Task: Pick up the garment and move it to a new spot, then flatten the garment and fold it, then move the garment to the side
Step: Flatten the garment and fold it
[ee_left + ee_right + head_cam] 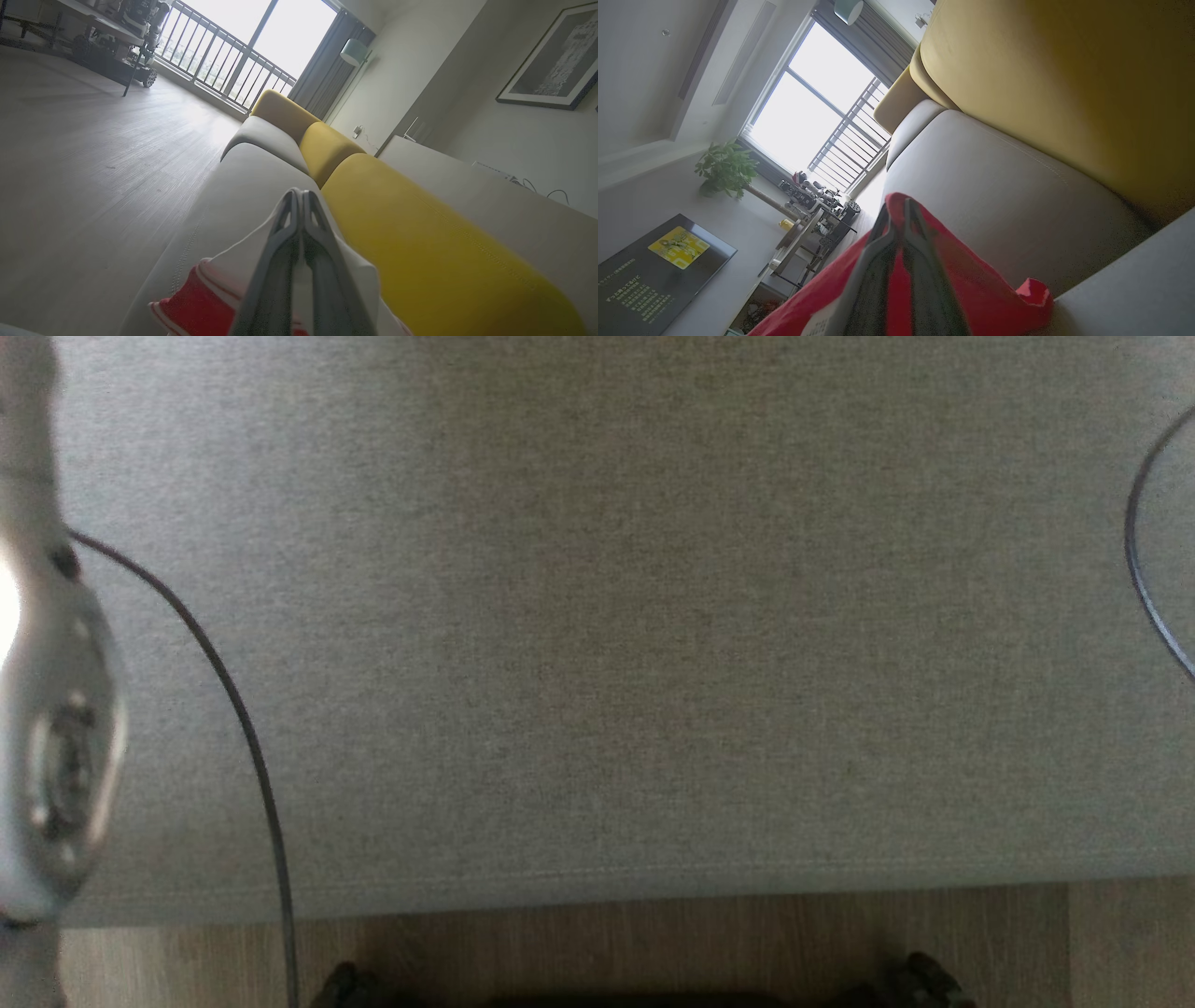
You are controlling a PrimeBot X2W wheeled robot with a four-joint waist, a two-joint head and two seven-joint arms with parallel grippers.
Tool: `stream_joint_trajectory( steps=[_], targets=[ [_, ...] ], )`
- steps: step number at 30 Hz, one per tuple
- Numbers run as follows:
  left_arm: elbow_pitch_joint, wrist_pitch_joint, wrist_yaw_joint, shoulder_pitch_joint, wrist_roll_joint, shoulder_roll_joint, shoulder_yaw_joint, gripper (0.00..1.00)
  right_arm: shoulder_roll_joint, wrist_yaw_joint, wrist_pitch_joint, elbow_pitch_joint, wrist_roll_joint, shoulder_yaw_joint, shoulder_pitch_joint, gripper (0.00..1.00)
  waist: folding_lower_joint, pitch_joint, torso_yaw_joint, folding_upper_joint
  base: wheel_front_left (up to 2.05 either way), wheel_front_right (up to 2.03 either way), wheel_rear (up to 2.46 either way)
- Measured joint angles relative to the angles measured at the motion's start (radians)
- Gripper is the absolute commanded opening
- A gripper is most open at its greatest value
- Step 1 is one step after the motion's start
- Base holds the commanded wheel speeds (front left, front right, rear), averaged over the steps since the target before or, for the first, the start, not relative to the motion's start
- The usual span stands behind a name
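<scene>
Cloth is caught in the grip of both arms. The left jaws are pressed together along their whole length, fingers (275, 261) touching at the tips, with a white part of the garment (219, 266) pinched between them. The cloth drapes down on either side of these jaws, and a red band with white stripes hangs to their left in the left wrist view.

Beyond the tips of the left jaws runs the grey seat (261, 163) of a sofa, with its yellow backrest (420, 233) to their right and the wooden floor (93, 163) to their left.

The right jaws are likewise closed, fingers (927, 289) meeting at the tips, clamped on a red part of the garment. That part wraps around both sides of them and ends in a small upturned corner to their right. The grey seat lies ahead of the right jaws, with the yellow backrest above and to the right of it.

In the head view a pale forearm (56, 728) stands at the left edge over the grey seat, with a dark cable (247, 728) curving beside it.
</scene>
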Motion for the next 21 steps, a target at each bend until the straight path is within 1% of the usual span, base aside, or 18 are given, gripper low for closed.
stream_joint_trajectory(
  steps=[3,7,11,13,16,19,21],
  targets=[
    [0.047,0.002,-0.033,0.079,0.017,0.000,-0.041,0.00,-0.017,0.000,0.012,0.003,0.012,0.006,0.059,0.00,-0.0003,-0.018,0.009,0.0000,0.00,0.00,0.00],
    [0.089,0.006,-0.058,0.195,0.048,0.003,-0.108,0.00,-0.027,0.000,0.045,0.004,0.047,0.010,0.158,0.00,-0.0003,-0.059,0.015,0.0000,0.00,0.00,0.00],
    [0.109,0.031,-0.069,0.302,0.061,0.023,-0.165,0.00,-0.027,0.000,0.126,0.001,0.087,0.036,0.265,0.00,-0.0003,-0.112,0.018,0.0000,0.00,0.00,0.00],
    [0.112,0.083,-0.069,0.352,0.043,0.033,-0.183,0.00,-0.024,0.000,0.204,-0.004,0.118,0.052,0.316,0.00,-0.0003,-0.140,0.017,0.0001,0.00,0.00,0.00],
    [0.074,0.112,-0.069,0.445,0.029,0.063,-0.242,0.00,-0.010,0.000,0.270,-0.044,0.144,0.095,0.403,0.00,-0.0003,-0.179,0.012,0.0000,0.00,0.00,0.00],
    [0.026,0.126,-0.069,0.541,-0.006,0.109,-0.282,0.00,-0.006,0.000,0.286,-0.074,0.163,0.121,0.490,0.00,-0.0003,-0.217,0.004,0.0001,0.00,0.00,0.00],
    [-0.014,0.148,-0.069,0.602,-0.021,0.143,-0.328,0.00,-0.008,0.000,0.295,-0.089,0.176,0.130,0.539,0.00,-0.0003,-0.241,-0.002,0.0001,0.00,0.00,0.00]
  ],
)
